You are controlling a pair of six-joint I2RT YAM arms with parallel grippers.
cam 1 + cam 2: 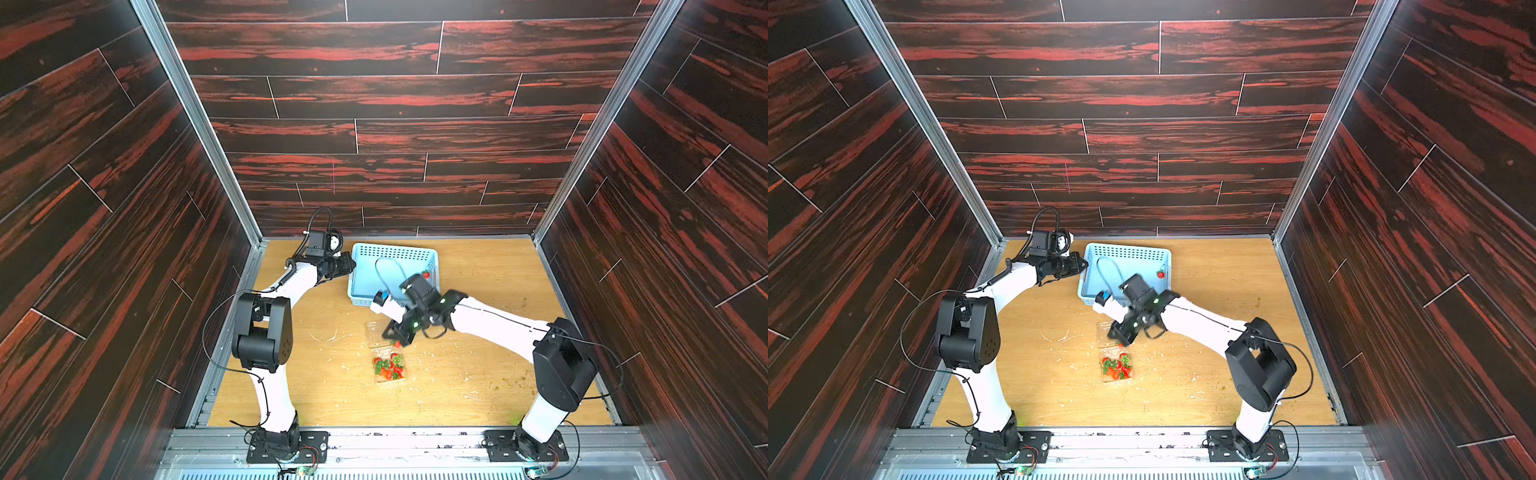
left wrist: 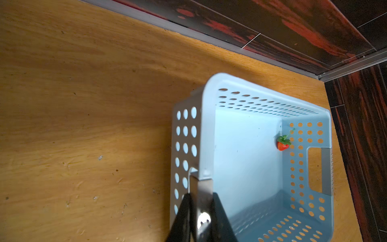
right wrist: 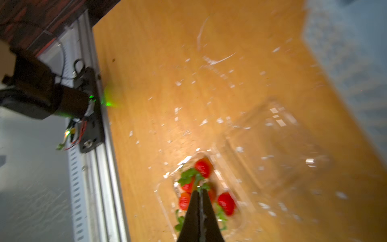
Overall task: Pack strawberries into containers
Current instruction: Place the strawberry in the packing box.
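Scuffed wooden table point(image 1: 478, 374), blue basket point(image 1: 395, 249) beyond clamshell point(image 1: 375, 334) under right gripper point(image 3: 200, 191)

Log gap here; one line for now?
left gripper: shut on light blue perforated basket; right gripper: shut on small red strawberry above clear plastic clamshell

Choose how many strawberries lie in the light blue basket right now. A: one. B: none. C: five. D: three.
A: the left wrist view shows a single strawberry against a perforated side wall of the basket, with no other berry on the floor that shows.
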